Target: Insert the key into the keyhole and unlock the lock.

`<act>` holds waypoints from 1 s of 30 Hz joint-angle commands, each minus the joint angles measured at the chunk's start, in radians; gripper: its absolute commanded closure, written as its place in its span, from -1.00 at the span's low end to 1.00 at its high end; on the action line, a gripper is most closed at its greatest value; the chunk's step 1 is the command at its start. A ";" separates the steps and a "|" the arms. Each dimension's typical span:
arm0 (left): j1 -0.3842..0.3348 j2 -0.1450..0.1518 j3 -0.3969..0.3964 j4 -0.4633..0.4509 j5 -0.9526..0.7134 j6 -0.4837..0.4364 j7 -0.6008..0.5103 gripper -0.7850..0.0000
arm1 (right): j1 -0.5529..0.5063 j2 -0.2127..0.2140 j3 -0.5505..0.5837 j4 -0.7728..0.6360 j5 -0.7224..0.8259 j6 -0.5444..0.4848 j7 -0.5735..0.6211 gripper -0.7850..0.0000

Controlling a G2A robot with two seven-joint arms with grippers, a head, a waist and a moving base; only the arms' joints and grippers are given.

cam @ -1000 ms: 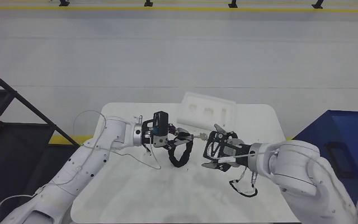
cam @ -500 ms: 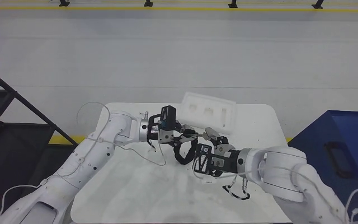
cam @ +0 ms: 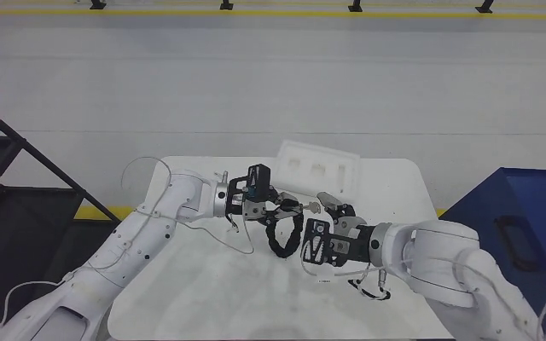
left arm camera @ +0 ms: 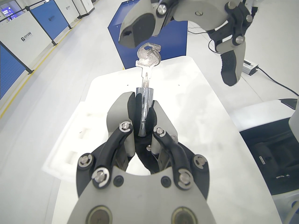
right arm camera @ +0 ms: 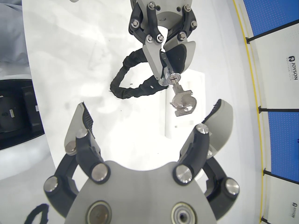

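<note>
Left tool (left arm camera: 143, 105) clamps the shiny chrome cylinder (left arm camera: 146, 97) of a black cable lock (right arm camera: 130, 92) above the white tabletop's (cam: 205, 290) middle. A flat silver key (left arm camera: 149, 58) sits in its keyhole (right arm camera: 173, 78). Right tool (right arm camera: 150, 111) gapes wide, empty, facing the key's head.

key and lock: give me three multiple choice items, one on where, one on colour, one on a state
1. Where is the key?
A. on the table
B. in the lock's keyhole
C. in a tray

2. What colour is the lock's cable?
A. black
B. red
C. yellow

3. What state is the right tool in?
A. shut on the key
B. shut on the cable
C. open

Answers:
1 B: the key's blade sits in the keyhole of the lock held by the left tool.
2 A: the loop under the lock is black.
3 C: its fingers are spread wide and not closed on the key.
</note>
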 commanded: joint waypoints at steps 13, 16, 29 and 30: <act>-0.011 0.017 0.043 -0.010 0.009 0.000 0.011 1.00 | 0.066 0.053 -0.071 -0.008 -0.186 -0.070 -0.071 0.26; -0.015 0.021 0.051 -0.010 0.005 0.000 0.011 1.00 | 0.074 0.055 -0.081 -0.016 -0.207 -0.065 -0.066 0.40; -0.033 0.034 0.083 -0.012 -0.013 0.000 0.013 1.00 | 0.050 0.056 -0.113 -0.052 -0.304 -0.043 -0.088 1.00; -0.034 0.034 0.085 -0.012 -0.014 0.000 0.013 1.00 | 0.048 0.056 -0.113 -0.054 -0.303 -0.042 -0.093 1.00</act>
